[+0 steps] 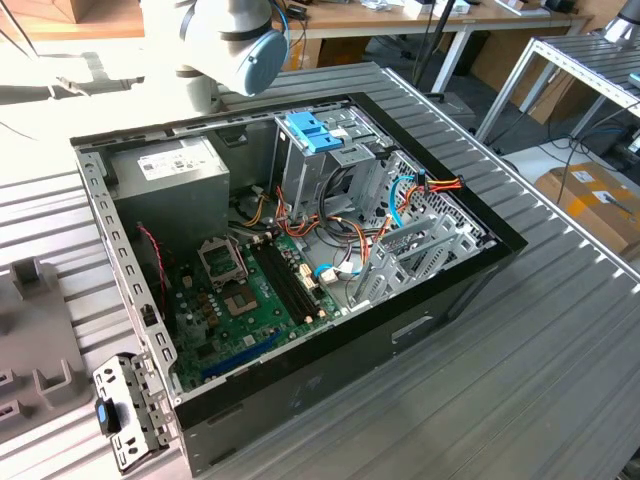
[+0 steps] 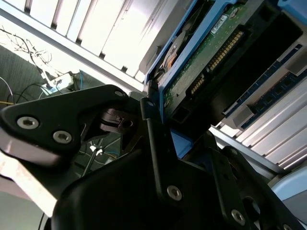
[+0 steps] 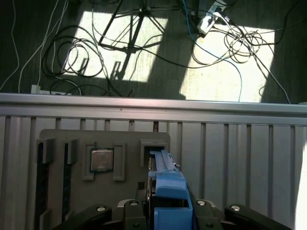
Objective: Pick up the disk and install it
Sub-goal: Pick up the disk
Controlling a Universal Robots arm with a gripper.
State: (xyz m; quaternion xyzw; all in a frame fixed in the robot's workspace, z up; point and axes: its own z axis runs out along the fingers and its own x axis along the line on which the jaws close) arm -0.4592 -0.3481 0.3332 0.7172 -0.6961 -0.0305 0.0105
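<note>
In the first wrist view the disk (image 3: 165, 184) stands on edge, with its blue plastic rail facing the camera. My gripper (image 3: 165, 207) is shut on it, with black fingers (image 3: 132, 208) on either side. The disk's far end is over a rectangular slot (image 3: 149, 146) of a grey holder tray (image 3: 57, 139); I cannot tell whether it touches the slot. The second wrist view shows the disk's green circuit-board side (image 2: 206, 62) and blue rail (image 2: 165, 72), clamped by the gripper (image 2: 180, 129).
An open computer case (image 1: 470, 270) lies on the slatted metal table (image 1: 560, 340), with a grey power-supply box (image 1: 170, 170), a motherboard (image 1: 240, 300) and a metal drive cage topped by a light-blue bracket (image 1: 315, 130). The tray also holds a processor chip (image 3: 101, 159) and memory sticks (image 3: 42, 182). Cables cover the floor (image 3: 144, 48).
</note>
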